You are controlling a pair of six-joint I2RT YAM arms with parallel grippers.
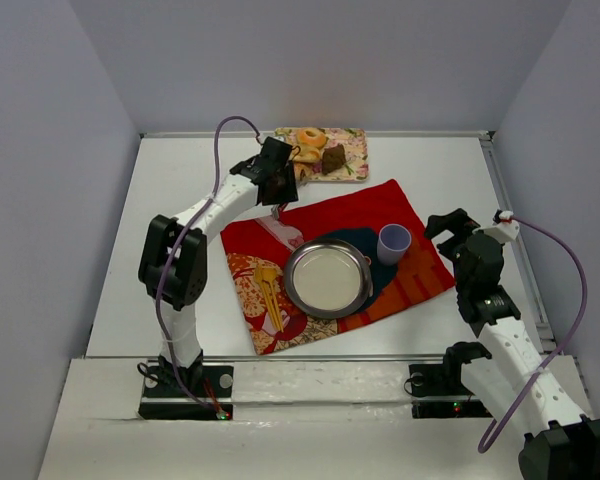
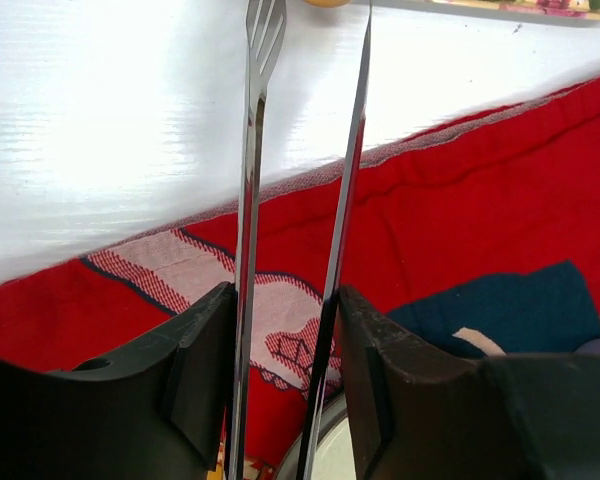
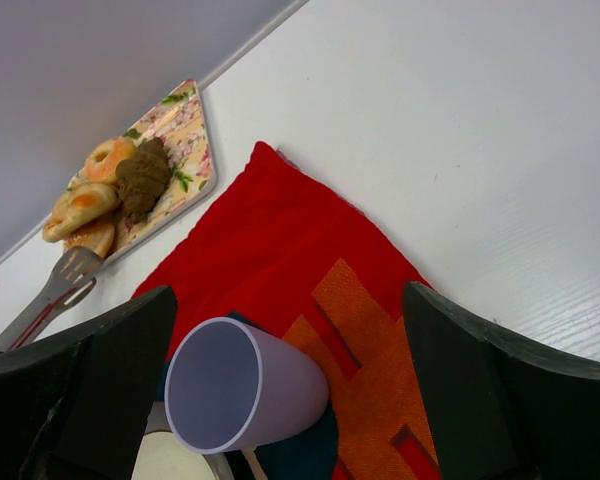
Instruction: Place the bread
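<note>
On my feed the left gripper [image 2: 285, 295] is clamped on a pair of metal tongs [image 2: 250, 150]. Their two arms run forward from between its fingers with a gap between them. The tips reach the left end of the patterned tray [image 3: 195, 150], which lies at the far edge of the worktop [image 1: 180, 180]. The bread [image 3: 92, 238] lies at that end of the tray, just beside the tong tips; I cannot tell if they touch it. Doughnuts [image 3: 110, 158] and a dark cake piece [image 3: 142, 178] share the tray. The right gripper [image 3: 290, 345] hangs empty near the right corner of the red cloth [image 1: 370, 205], its jaws wide apart. A round metal plate [image 1: 290, 275] sits on the cloth, and a lilac cup [image 3: 245, 385] stands just beside its rim.
</note>
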